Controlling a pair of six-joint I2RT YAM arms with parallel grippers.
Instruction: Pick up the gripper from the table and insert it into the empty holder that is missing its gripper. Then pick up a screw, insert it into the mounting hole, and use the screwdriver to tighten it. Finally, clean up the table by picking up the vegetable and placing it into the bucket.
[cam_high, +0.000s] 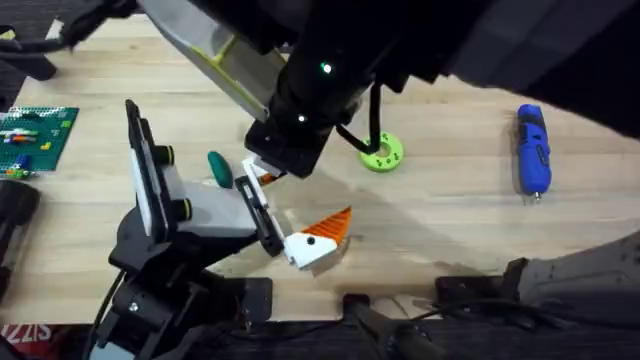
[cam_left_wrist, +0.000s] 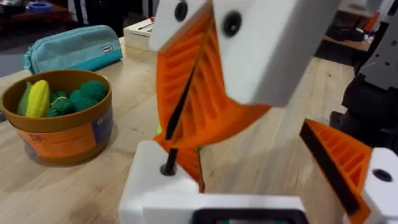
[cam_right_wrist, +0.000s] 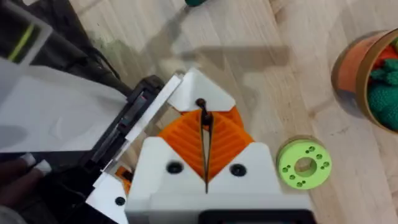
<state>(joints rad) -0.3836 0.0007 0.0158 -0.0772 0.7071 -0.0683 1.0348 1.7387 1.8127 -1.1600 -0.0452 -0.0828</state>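
Observation:
My right gripper (cam_right_wrist: 204, 127), white with orange ribbed pads, is shut on a black screw (cam_right_wrist: 201, 112). The screw's end touches a white gripper piece (cam_right_wrist: 199, 87) seated at the front of my left arm. In the left wrist view the right gripper (cam_left_wrist: 186, 106) holds the screw (cam_left_wrist: 169, 163) down on that white piece (cam_left_wrist: 146, 183). My left gripper (cam_left_wrist: 261, 146) stands open, its other orange finger (cam_left_wrist: 336, 162) well apart. From overhead the right gripper (cam_high: 262, 177) sits beside the left gripper (cam_high: 300, 215). The blue screwdriver (cam_high: 532, 150) lies far right. The teal vegetable (cam_high: 219, 168) lies just behind the left arm.
An orange bucket (cam_left_wrist: 62, 134) with green and yellow toy vegetables stands on the table, also seen as the bucket (cam_right_wrist: 351, 68). A lime-green ring (cam_high: 381, 153) lies mid-table, close to the right gripper (cam_right_wrist: 303, 165). A green brick plate (cam_high: 35, 135) is at the far left. A teal pouch (cam_left_wrist: 74, 46) lies behind the bucket.

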